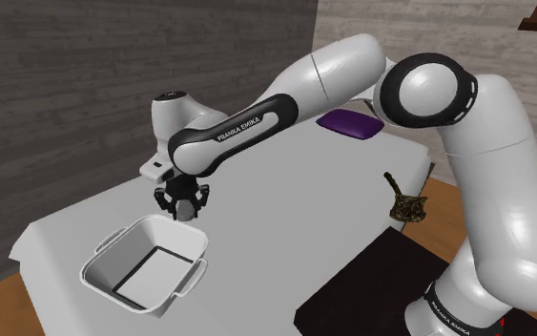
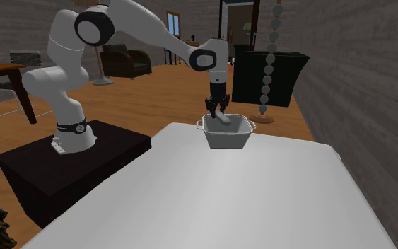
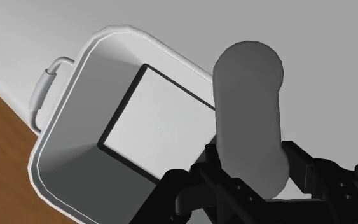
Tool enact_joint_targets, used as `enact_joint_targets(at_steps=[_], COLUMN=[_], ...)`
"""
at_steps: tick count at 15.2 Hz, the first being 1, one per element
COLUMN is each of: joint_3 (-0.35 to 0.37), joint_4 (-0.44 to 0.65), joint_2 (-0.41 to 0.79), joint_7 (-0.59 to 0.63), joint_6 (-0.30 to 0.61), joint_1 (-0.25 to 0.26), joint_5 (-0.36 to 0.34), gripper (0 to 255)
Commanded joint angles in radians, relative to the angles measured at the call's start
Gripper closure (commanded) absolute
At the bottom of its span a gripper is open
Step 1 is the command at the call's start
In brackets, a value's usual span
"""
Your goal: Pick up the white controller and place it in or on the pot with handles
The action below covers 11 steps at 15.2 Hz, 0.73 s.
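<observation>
My black gripper is shut on the white controller, a rounded bar that stands out past the fingers. It hangs just above the far rim of the pot, a pale square pot with a handle on each side and a flat bottom with nothing on it. In the second exterior view the controller dips below the gripper over the pot's open top. The pot stands near the table's corner at the shoulder view's left.
The white table stretches away from the pot. A purple cushion-like thing lies at its far end. A small brown object sits off the table's edge by the black stand. Wooden floor lies below the pot's corner.
</observation>
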Motion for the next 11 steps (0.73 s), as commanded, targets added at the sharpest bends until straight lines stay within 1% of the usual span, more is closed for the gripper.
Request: enact_joint_targets(at_steps=[1,5,8,9,11], joint_3=[-0.004,-0.014,-0.024,-0.025,-0.029], joint_4=[0.059,0.212,0.359,0.38,0.371], joint_2=[0.04,0.129,0.211,0.222,0.232], joint_7=[0.04,0.099,0.134,0.137,0.139], joint_6=[-0.021,-0.084,-0.145,-0.154,-0.135], joint_1=[0.053,0.157,0.242,0.253,0.253], joint_5=[-0.015,-0.037,-0.052,-0.053,-0.057], gripper=[255,255,255,255,255])
